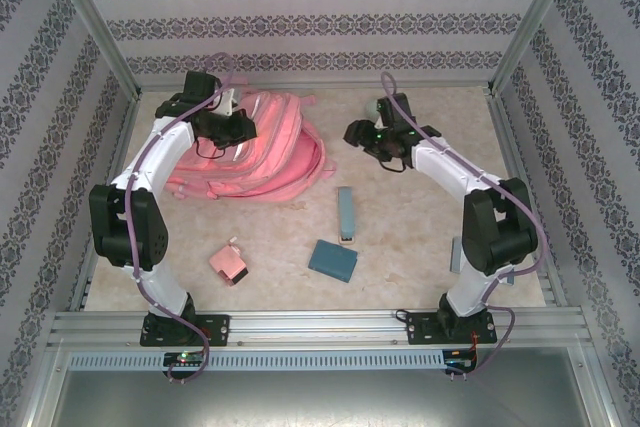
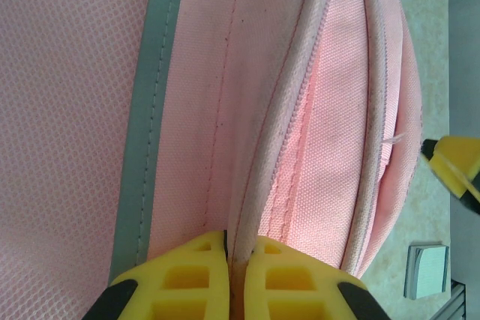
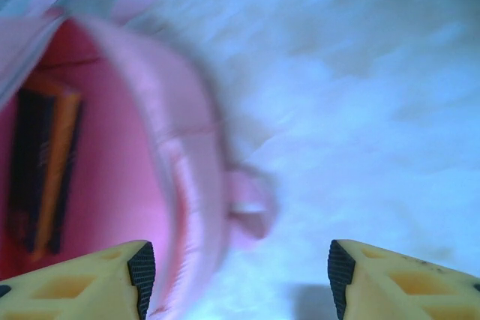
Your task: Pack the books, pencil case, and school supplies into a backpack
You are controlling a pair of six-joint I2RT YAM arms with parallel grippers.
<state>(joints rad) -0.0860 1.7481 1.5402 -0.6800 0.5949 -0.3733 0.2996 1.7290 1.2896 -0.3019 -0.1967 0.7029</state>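
Note:
The pink backpack (image 1: 262, 152) lies at the back left of the table. My left gripper (image 1: 236, 127) is shut on a piped seam of the backpack (image 2: 315, 133), pinched between the yellow fingers (image 2: 187, 282). My right gripper (image 1: 354, 133) hovers just right of the bag, open, with nothing between its fingertips (image 3: 240, 271). Inside the backpack's mouth (image 3: 112, 185) stand the books (image 3: 45, 177), dark and orange spines. On the table lie a slim light-teal bar (image 1: 345, 213), a dark-teal block (image 1: 333, 260) and a pink boxy piece (image 1: 230, 263). The pencil case is the slim light-teal bar.
A pale grey-blue flat rectangle (image 1: 456, 254) lies beside the right arm's base. A metal frame and patterned walls close in the table. Bare tabletop (image 1: 420, 197) lies between the bag and the right arm. One finger of the right gripper (image 2: 454, 166) shows beside the bag.

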